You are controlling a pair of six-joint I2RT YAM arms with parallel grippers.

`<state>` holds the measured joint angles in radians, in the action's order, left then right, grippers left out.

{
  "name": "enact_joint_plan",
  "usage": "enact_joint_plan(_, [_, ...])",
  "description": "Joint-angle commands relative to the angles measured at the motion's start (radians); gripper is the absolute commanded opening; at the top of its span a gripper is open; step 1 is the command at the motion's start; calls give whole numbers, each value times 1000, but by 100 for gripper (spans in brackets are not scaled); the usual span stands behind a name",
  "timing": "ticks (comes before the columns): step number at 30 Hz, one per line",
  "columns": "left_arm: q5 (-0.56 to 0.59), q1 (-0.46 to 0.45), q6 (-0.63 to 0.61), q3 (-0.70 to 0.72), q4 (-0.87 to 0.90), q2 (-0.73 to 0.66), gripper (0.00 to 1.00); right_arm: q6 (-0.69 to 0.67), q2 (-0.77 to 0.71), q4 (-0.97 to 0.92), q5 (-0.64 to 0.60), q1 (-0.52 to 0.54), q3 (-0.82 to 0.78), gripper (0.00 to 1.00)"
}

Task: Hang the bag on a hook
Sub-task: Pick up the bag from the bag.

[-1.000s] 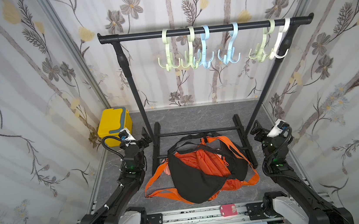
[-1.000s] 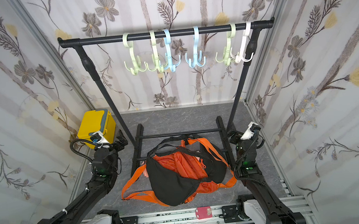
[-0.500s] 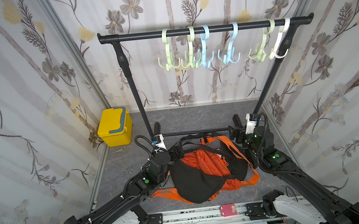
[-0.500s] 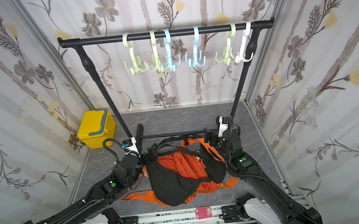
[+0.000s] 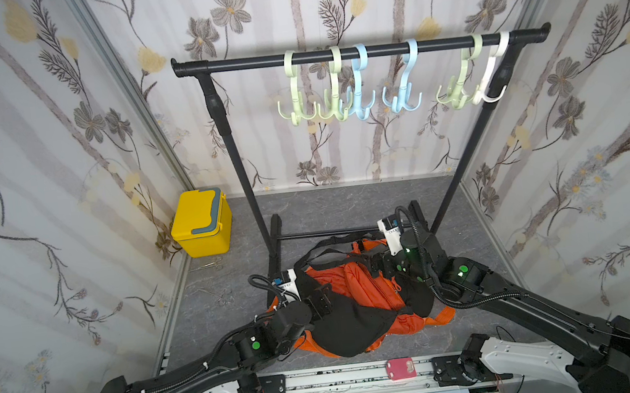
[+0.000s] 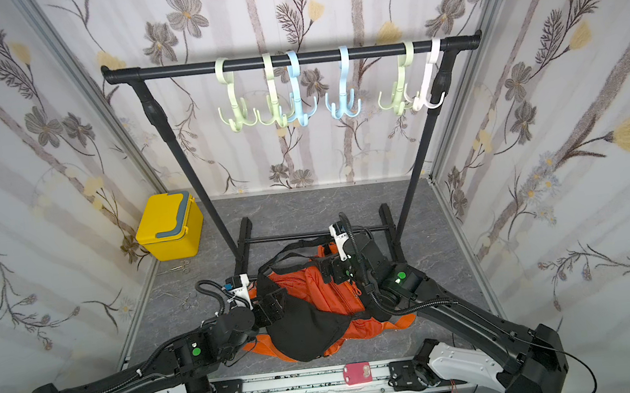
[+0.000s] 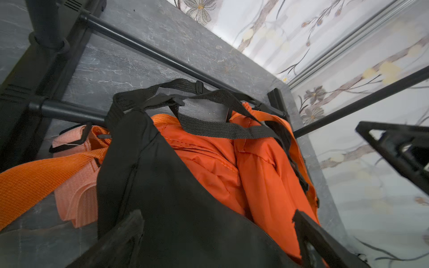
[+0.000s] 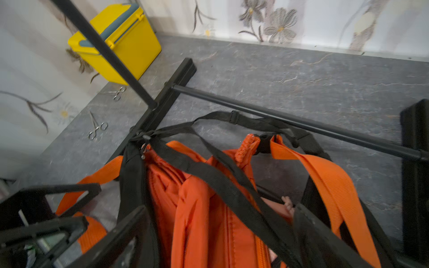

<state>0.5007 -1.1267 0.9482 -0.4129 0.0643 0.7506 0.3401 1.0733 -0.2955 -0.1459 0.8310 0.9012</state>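
You've got the orange-and-black bag [image 5: 352, 301] lying flat on the grey floor [image 5: 346, 206] at the foot of the black garment rack [image 5: 358, 52], its black strap [image 7: 209, 92] looped up toward the rack's lower crossbar. Your left gripper [image 5: 322, 298] sits over the bag's left side, fingers [image 7: 120, 236] spread wide, black fabric between them but nothing pinched. Your right gripper [image 5: 372, 261] is over the bag's upper right, fingers [image 8: 313, 232] also spread, straddling the orange body and black straps without clamping. Six plastic hooks hang on the top bar, all bare: three green, two blue [image 5: 402, 96], one white [image 5: 489, 87]. Yellow lidded box [image 5: 202, 221] sits in the far left corner, with surgical scissors [image 8: 97, 127] on the floor near it.
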Motion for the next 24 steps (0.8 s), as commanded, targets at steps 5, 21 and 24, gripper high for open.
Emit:
enact_joint_plan(5, [-48,132,-41,12,161,-288,100,-96,197,-172,96,174,213,94])
enact_joint_plan(21, [-517,562,-161,-5,-133,-81,100,-231,623,-192,316,176,347,73])
enact_joint_plan(24, [-615,643,-151,-4,-197,-49,100,-265,670,-191,338,171,356,72])
